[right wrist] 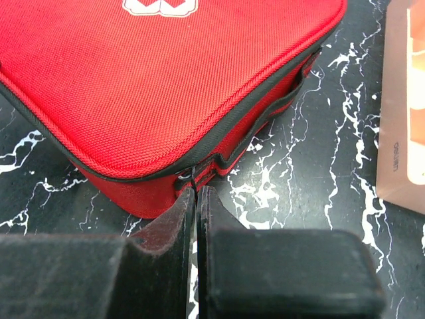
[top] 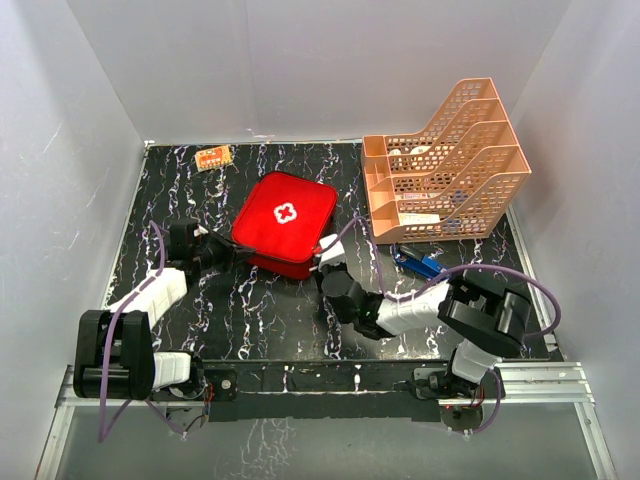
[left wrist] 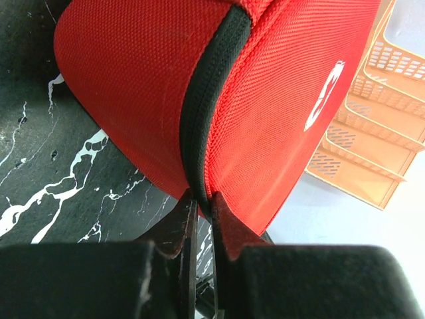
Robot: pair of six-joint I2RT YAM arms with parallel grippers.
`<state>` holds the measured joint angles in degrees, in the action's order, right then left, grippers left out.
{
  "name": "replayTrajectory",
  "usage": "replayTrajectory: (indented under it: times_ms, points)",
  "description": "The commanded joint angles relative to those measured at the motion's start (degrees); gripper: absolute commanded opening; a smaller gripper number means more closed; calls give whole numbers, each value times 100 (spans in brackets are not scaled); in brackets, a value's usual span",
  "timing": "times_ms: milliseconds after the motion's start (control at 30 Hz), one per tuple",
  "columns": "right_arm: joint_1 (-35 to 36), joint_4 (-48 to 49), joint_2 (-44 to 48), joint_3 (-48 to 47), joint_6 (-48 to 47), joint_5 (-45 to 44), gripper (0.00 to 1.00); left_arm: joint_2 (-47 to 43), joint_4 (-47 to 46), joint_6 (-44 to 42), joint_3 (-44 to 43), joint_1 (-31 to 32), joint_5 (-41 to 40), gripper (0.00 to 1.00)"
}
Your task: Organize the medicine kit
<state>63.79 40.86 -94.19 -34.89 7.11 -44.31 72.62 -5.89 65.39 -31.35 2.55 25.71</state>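
The left gripper [left wrist: 202, 199] is closed, its fingertips meeting on the black zip band at the 8 o'clock edge of the medicine kit [top: 285, 215], and it seems to pinch only a thin lip of fabric there. The right gripper [right wrist: 197, 193] is likewise closed at the kit's 4 o'clock corner, apparently on the zip pull [right wrist: 184, 177], whose small metal ring shows just above the tips. The kit lies zipped shut near the middle of the table [top: 260, 310], white cross up. Both holds look shallow. A pull at an angle to the zip line could slip the tab out of the right fingers, and a hard tug could drag the whole soft case along if the left pinch gives way. If the left hold lifts rather than steadies, the case could twist and jam the slider at the rounded corner. The orange tiered tray [top: 445, 165] stands near the kit's 2 o'clock side, and a blue item [top: 420, 263] lies just beside the right arm at the kit's 4 o'clock. A sweep of the right wrist along that edge has little room and could knock either. A small packet [top: 213, 157] sits well apart at 11 o'clock by the back wall. Bare tabletop lies toward 6 and 7 o'clock, so the lid's swing and any sliding suit that side best.
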Motion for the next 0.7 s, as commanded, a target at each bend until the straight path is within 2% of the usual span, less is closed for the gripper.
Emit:
replayTrajectory:
  times_ms: [0,67,200,333,433,533,667]
  points:
    - [-530,-414,406,-16,-563,289,0,-91,1,-641,-327,-184,-474,0]
    - [-646,-676,391,-187,-520,684,0,-29,12,-791,-377,-185,-250,0]
    - [-675,-764,222,-419,-566,810,0,-27,130,-1116,-450,-207,5,1]
    - [-601,-757,183,-486,-356,844,0,-21,-6,-1241,-505,-204,576,37]
    - [-480,-729,168,-551,-274,811,0,26,-325,-1157,-414,-188,1070,55]
    - [-312,-688,103,-671,-268,787,0,77,-392,-1099,-318,-183,1185,60]
    - [-18,-623,-48,-912,-315,690,0,-110,-126,-1149,-267,-179,837,62]
